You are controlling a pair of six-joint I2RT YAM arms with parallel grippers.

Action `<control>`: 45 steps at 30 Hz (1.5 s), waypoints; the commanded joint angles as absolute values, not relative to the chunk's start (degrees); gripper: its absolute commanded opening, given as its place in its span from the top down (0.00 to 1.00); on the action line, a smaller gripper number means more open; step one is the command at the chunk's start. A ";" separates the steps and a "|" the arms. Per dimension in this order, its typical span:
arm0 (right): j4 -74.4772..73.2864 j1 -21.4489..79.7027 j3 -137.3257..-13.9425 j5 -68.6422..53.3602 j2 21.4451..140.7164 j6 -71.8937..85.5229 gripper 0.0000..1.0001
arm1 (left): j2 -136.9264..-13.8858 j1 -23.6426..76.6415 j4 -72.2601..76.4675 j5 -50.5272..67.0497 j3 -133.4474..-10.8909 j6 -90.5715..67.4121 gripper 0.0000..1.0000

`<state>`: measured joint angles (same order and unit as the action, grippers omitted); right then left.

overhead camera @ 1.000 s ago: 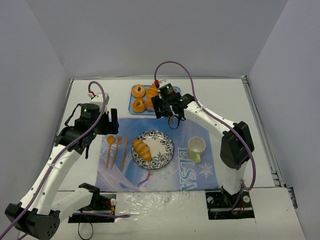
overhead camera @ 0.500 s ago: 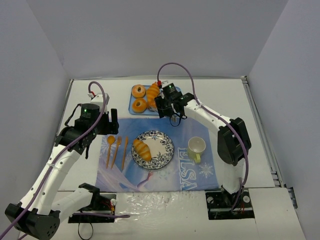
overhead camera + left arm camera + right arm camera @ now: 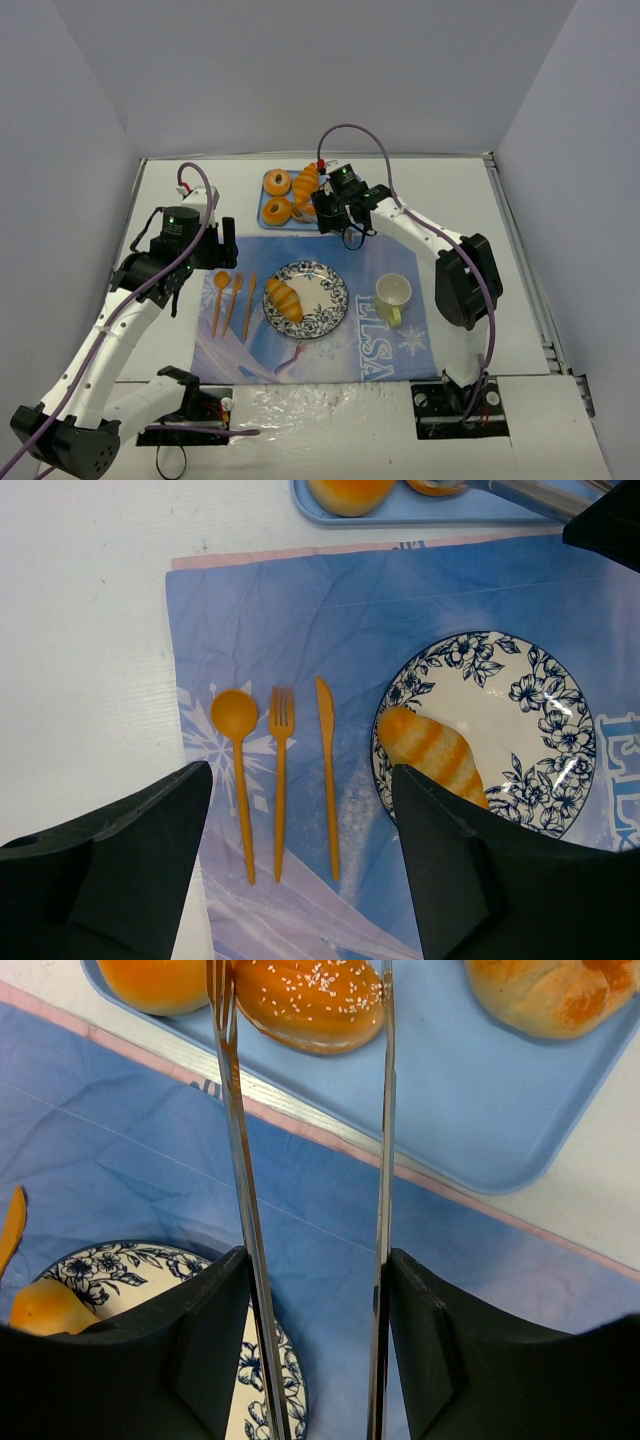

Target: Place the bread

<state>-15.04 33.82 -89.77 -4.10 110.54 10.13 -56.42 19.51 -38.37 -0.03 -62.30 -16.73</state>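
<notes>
My right gripper (image 3: 315, 1290) is clamped on a pair of metal tongs (image 3: 240, 1160), whose two long arms run straight ahead from between its fingers. The sesame bun (image 3: 310, 1000) sits directly ahead at the tips, on the blue tray (image 3: 480, 1100). The forked arm rests against its left edge and the plain arm against its right edge. Whether the tongs pinch it firmly yet, I cannot tell. What shows of the bun is widest from one arm to the other, though its far side is cut off in the wrist view.

The bun is round-shouldered, golden orange and glossy, with pale seeds across its top. It looks soft enough to dent.

Behind the tong tips and to the gripper's left lies the patterned plate (image 3: 120, 1260) with a striped roll (image 3: 40, 1310) on it — the likely place to set the bun down.

My left gripper (image 3: 300, 775) is spread wide with nothing between its fingers. It hovers over orange cutlery (image 3: 281, 780), well apart from the tray, so the right arm is the nearer one.
</notes>
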 commanded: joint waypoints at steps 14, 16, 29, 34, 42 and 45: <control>-11.95 32.57 -84.59 -3.79 107.85 11.35 0.63 | -56.34 19.78 -36.12 -0.35 -63.81 -17.14 0.31; -12.00 32.47 -83.79 -3.26 106.42 11.67 0.66 | -56.39 19.78 -36.12 -0.35 -63.81 -17.14 0.31; -12.97 32.54 -81.11 -2.34 97.53 12.94 0.73 | -56.36 19.78 -36.12 -0.26 -63.81 -17.14 0.31; -13.82 32.98 -80.68 -2.25 95.03 13.01 0.73 | -56.43 19.78 -36.12 -0.35 -63.81 -17.14 0.31; -16.76 37.47 -78.85 -2.38 89.27 13.53 0.73 | -56.43 19.77 -36.12 -0.35 -63.81 -17.14 0.31; -17.85 40.92 -77.01 -0.99 85.97 14.49 0.72 | -56.34 19.80 -36.12 -0.32 -63.81 -17.17 0.31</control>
